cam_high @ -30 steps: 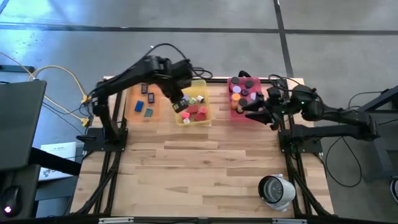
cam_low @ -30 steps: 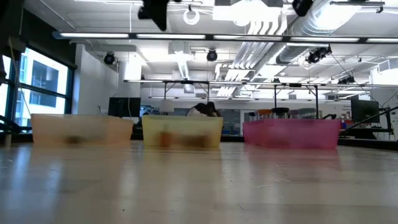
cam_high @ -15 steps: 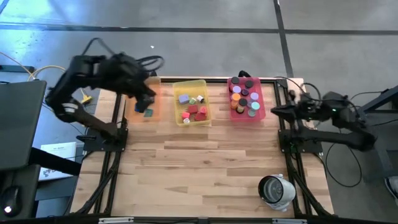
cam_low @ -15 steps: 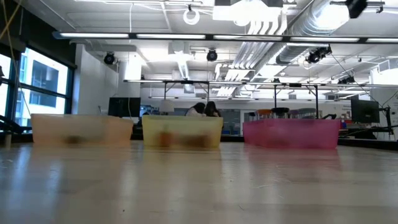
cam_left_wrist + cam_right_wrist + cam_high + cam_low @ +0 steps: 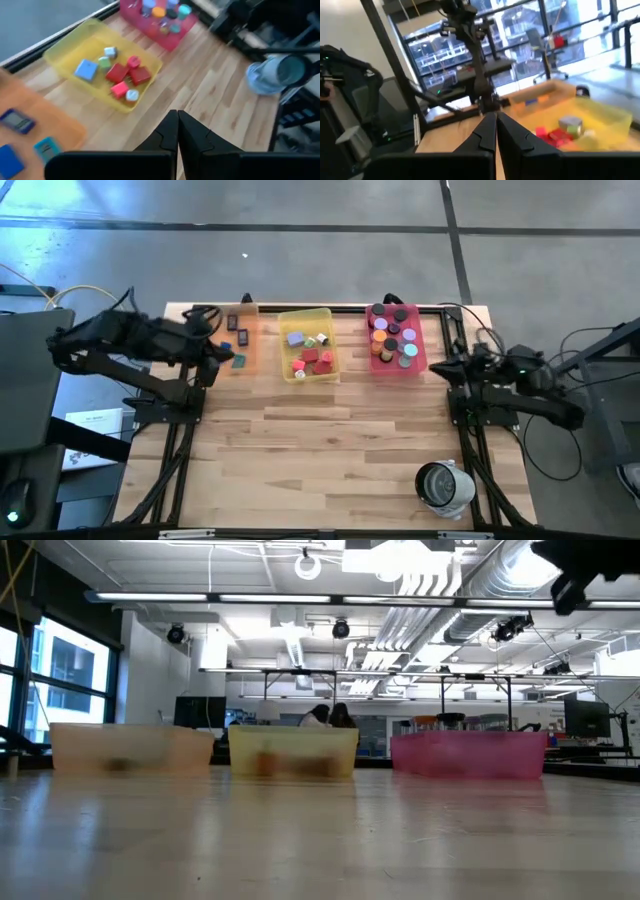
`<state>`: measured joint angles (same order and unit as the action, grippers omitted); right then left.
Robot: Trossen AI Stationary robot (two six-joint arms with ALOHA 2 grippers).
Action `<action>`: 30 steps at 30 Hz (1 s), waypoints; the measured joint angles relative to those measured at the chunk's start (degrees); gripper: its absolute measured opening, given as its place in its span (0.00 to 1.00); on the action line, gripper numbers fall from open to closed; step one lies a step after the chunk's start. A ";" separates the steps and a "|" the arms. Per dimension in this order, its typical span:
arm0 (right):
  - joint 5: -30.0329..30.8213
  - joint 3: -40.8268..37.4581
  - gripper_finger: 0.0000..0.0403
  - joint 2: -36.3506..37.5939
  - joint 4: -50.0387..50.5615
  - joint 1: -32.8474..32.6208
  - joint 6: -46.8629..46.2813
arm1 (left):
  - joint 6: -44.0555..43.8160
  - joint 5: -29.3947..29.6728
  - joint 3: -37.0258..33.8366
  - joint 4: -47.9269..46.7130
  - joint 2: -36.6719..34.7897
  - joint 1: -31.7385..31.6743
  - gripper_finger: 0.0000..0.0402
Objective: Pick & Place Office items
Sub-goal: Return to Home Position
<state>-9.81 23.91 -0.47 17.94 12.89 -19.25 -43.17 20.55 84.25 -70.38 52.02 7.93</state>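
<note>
1. Left gripper (image 5: 177, 114): fingers pressed together, nothing held. It sits past the orange tray (image 5: 249, 352) from the yellow tray (image 5: 310, 377), close to the orange rim
2. Right gripper (image 5: 496, 116): also closed and empty, parked past the pink tray (image 5: 398, 372) from the yellow tray
3. Office items (image 5: 117, 73): every piece I can see lies inside a tray
4. Count: three trays. Yellow tray holds eight cubes (image 5: 86, 70). The orange tray, just beside it, holds four flat pieces (image 5: 243, 337) as far as I can tell. The pink tray on its other side holds roughly ten discs (image 5: 393, 330), packed too close for an exact count. One round device (image 5: 445, 486) stands well apart from the yellow tray
5. Risk, my judgement: my left arm folds near the orange tray, so a low swing could clip its rim and spill pieces
</note>
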 joint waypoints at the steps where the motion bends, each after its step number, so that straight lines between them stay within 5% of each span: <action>1: -0.71 -1.60 0.00 0.01 -1.58 0.01 -0.41 | -0.66 0.78 -3.08 2.74 -1.92 1.23 0.00; 7: -3.14 -12.01 0.00 -0.29 -18.89 -0.01 -0.68 | -1.90 2.81 -20.94 20.42 -10.04 7.28 0.00; 14: -0.46 -19.09 0.00 -0.29 -22.62 -0.01 -5.03 | -1.89 3.50 -33.35 36.00 -12.58 13.10 0.00; 19: -0.17 -23.30 0.00 -0.29 -29.23 -0.01 -7.58 | -2.47 4.23 -36.56 39.35 -12.56 16.31 0.00; 30: -0.65 -23.40 0.00 -0.44 -22.04 -0.03 -8.49 | -4.77 8.62 -36.59 39.99 -12.52 17.85 0.00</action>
<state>-10.46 0.51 -0.91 -4.10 12.86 -27.74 -47.94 29.17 47.66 -30.39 39.50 25.78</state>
